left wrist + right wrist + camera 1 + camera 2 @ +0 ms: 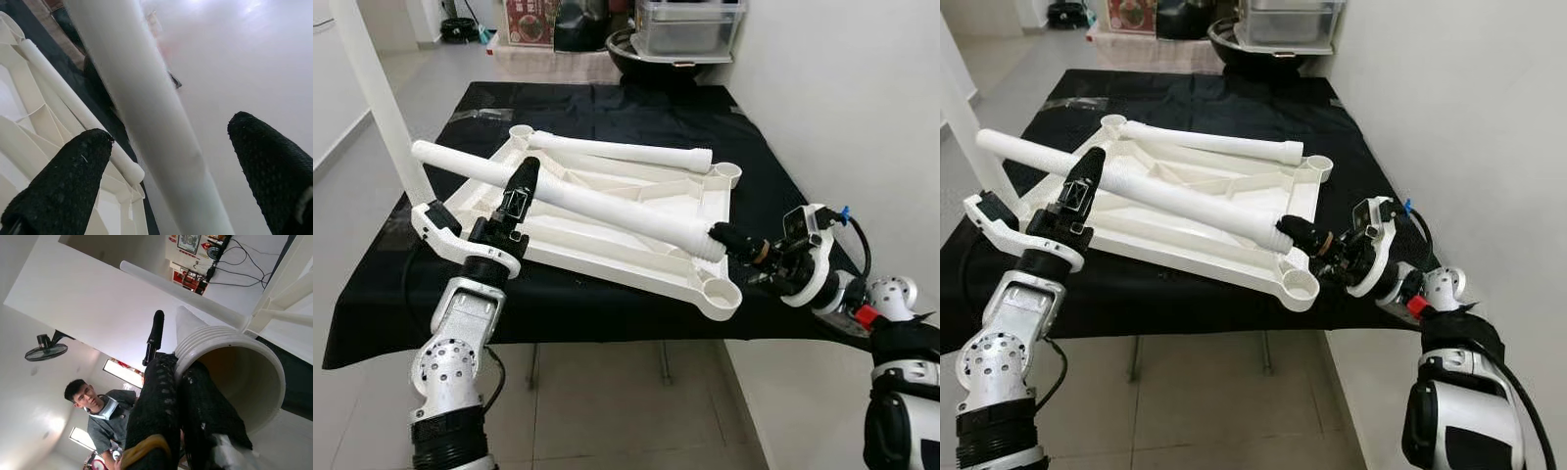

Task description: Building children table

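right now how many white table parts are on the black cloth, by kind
table tops: 1, lying upside down
loose legs: 2, the near leg at both the left gripper and right gripper, the far leg lying behind it
attached legs: 1, standing upright in the tabletop's near left corner
total: 4

White plastic on black cloth, as I am seeing it from here.
I am looking at a white tabletop [636,257] lying on a black cloth [607,108], with three white legs, the near leg [607,208], the far leg [617,151] and one standing upright at the tabletop's left corner, showing plain and unpatterned. The left gripper [524,181] and right gripper [729,238] are showing black textured fingers on silver-white arms. I am also seeing a red button [867,315] near the right wrist, and a pale grey tiled floor [607,411].
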